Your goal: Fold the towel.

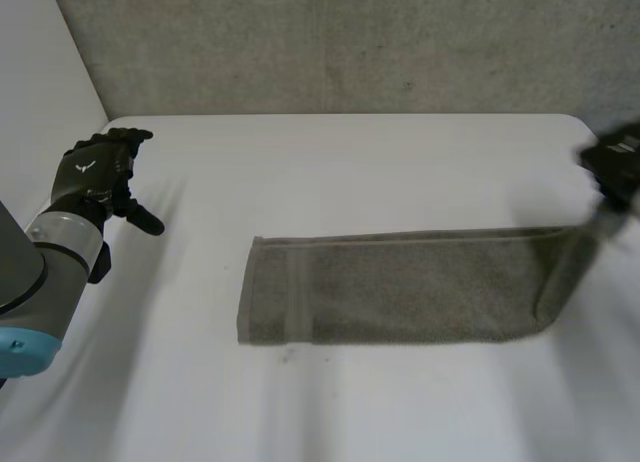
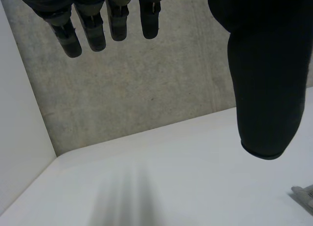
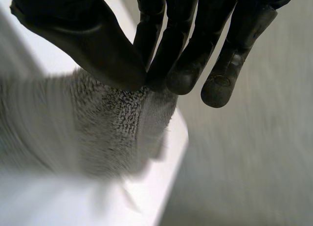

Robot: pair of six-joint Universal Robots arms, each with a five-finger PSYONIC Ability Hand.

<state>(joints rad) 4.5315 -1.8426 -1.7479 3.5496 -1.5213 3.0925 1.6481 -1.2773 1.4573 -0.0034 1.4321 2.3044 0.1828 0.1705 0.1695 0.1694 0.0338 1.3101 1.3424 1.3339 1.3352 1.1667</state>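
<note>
A grey-brown towel (image 1: pixel 400 287), folded into a long strip, lies across the middle of the white table (image 1: pixel 350 162). Its right end is lifted off the table. My right hand (image 1: pixel 618 160) at the far right pinches that end: in the right wrist view the thumb (image 3: pixel 93 45) and fingers (image 3: pixel 166 64) press the towel's edge (image 3: pixel 127 118) between them. My left hand (image 1: pixel 98 174) hovers over the table's left side, well away from the towel, with its fingers (image 2: pixel 93 25) straight and its thumb (image 2: pixel 264 84) apart from them, holding nothing. A corner of the towel (image 2: pixel 305 196) shows beside that thumb.
A grey concrete wall (image 1: pixel 350 42) stands behind the table's far edge. A white panel (image 1: pixel 40 72) closes the left side. Bare table surface lies all around the towel.
</note>
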